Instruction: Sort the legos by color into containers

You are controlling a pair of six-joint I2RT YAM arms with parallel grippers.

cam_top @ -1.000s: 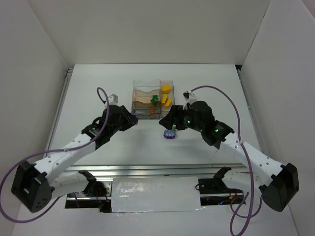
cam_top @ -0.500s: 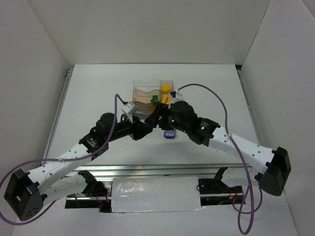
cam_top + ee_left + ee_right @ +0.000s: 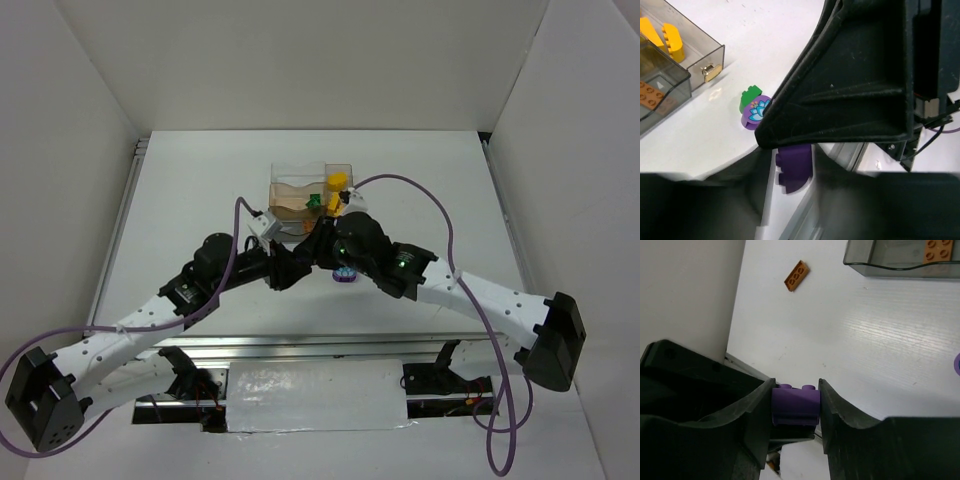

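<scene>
Left gripper [image 3: 789, 174] slid up to right gripper [image 3: 795, 392], right one pinching small purple plastic brick [image 3: 795, 407], left's grip can't tell

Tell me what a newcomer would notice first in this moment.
The right end effector and left end effector meet tip to tip just on the near side of the containers. The right one is shut on a purple brick that also sits between the left one's fingers, whose grip I cannot judge. A rounded purple piece with a flower print lies on the table beside them.
</scene>
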